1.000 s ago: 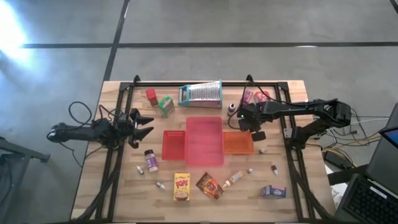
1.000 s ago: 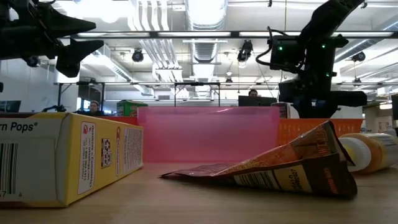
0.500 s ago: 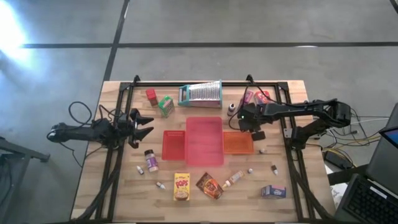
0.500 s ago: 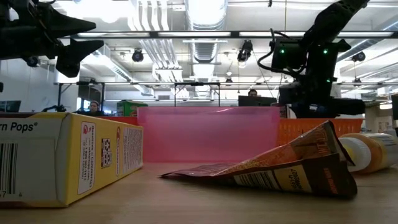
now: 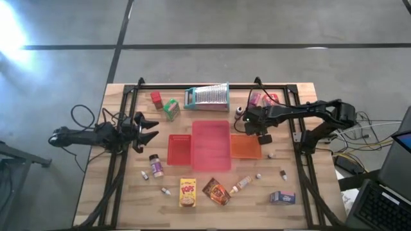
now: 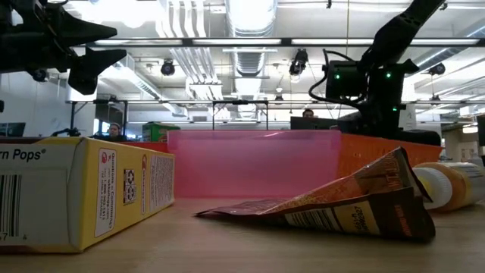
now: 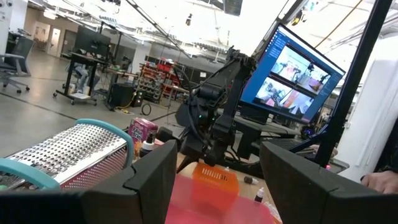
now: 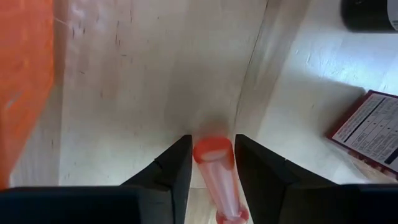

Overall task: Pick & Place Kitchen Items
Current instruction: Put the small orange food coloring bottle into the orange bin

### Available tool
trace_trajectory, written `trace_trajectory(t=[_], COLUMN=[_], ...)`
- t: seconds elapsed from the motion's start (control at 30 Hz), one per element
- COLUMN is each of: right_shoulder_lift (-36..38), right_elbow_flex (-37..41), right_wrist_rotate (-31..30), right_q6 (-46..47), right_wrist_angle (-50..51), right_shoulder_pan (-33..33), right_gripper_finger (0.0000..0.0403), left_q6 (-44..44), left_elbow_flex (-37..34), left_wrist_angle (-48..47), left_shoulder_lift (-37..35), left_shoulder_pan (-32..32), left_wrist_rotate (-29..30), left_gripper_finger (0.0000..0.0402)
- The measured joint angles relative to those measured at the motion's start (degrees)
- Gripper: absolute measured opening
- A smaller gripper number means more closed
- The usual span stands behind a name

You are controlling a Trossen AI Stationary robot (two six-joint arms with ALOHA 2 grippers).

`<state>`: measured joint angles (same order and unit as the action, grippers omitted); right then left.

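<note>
Grey concrete floor lies all around the wooden desk [image 5: 96,192], and the low view shows a big room behind it with bright ceiling lights and pipes.

Near the far right part of the desk, the right gripper [image 5: 244,117] hangs just past the far edge of the orange tray [image 5: 246,148]. Its two dark fingers [image 8: 171,171] are closing on a small clear tube with a red cap [image 8: 217,171]. The right wrist view shows bare wood under the tube. A dark bottle [image 8: 370,14] and a red box with tiny print [image 8: 368,127] lie close by.

By the left edge of the desk waits the left gripper [image 5: 149,128], above the wood. Its fingers [image 7: 149,177] are spread wide apart and hold nothing.

In the middle of the desk sits a pink tray [image 5: 210,144], with a red tray [image 5: 179,149] touching its left side and the orange tray on its right. At the far edge lies a silver grater with a teal frame [image 5: 207,97]. Left of it are a green box [image 5: 171,109] and a small red box [image 5: 156,99].

Near the front edge lie a yellow box [image 5: 187,192], a brown packet [image 5: 216,191] and a little bottle [image 5: 241,185] on its side. A blue-purple box [image 5: 282,197] sits at the front right corner. One small spice jar stands near the left gripper.
</note>
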<state>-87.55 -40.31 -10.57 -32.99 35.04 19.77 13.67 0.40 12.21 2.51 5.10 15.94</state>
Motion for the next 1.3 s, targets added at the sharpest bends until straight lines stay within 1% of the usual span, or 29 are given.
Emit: trace_trajectory(t=[0.13,0.33,0.5,0.63,0.83,0.9,1.0,1.13,1.2,1.3], right_shoulder_lift=[-0.24,2.44,4.72,6.93,13.35,15.79,18.55,20.93,21.38,21.43], right_elbow_flex=[-0.58,-1.55,-1.60,-2.94,-6.27,-7.81,-9.92,-11.61,-11.63,-10.85], right_wrist_rotate=[0.16,0.14,0.13,0.09,0.73,3.25,9.09,16.02,17.66,18.16], right_q6=[0.52,1.09,1.21,4.35,8.06,9.99,13.62,18.31,19.96,21.79], right_wrist_angle=[0.73,1.84,3.31,7.71,11.41,11.06,9.44,2.31,-2.04,-8.88], right_shoulder_pan=[-0.02,0.05,0.02,0.00,-0.51,-1.11,-2.28,-5.08,-7.14,-10.47], right_gripper_finger=[0.0098,0.0072,0.0072,0.0070,0.0071,0.0072,0.0071,0.0068,0.0070,0.0071], left_q6=[0.00,0.00,0.00,0.02,0.02,0.02,0.01,0.02,0.02,0.02], left_elbow_flex=[0.01,0.02,0.01,0.01,0.01,0.02,0.01,0.00,0.02,0.02], left_wrist_angle=[-0.37,-0.35,-0.33,-0.31,-0.28,-0.26,-0.26,-0.26,-0.25,-0.24], left_shoulder_lift=[0.02,0.02,0.02,0.02,0.02,0.02,0.02,0.02,0.02,0.02], left_shoulder_pan=[0.01,0.01,0.00,0.01,0.01,0.00,0.02,0.00,0.02,0.02], left_wrist_rotate=[0.00,0.00,0.00,0.00,0.00,0.00,0.01,0.00,0.00,0.02], left_gripper_finger=[0.0236,0.0236,0.0236,0.0236,0.0236,0.0236,0.0236,0.0236,0.0236,0.0236])
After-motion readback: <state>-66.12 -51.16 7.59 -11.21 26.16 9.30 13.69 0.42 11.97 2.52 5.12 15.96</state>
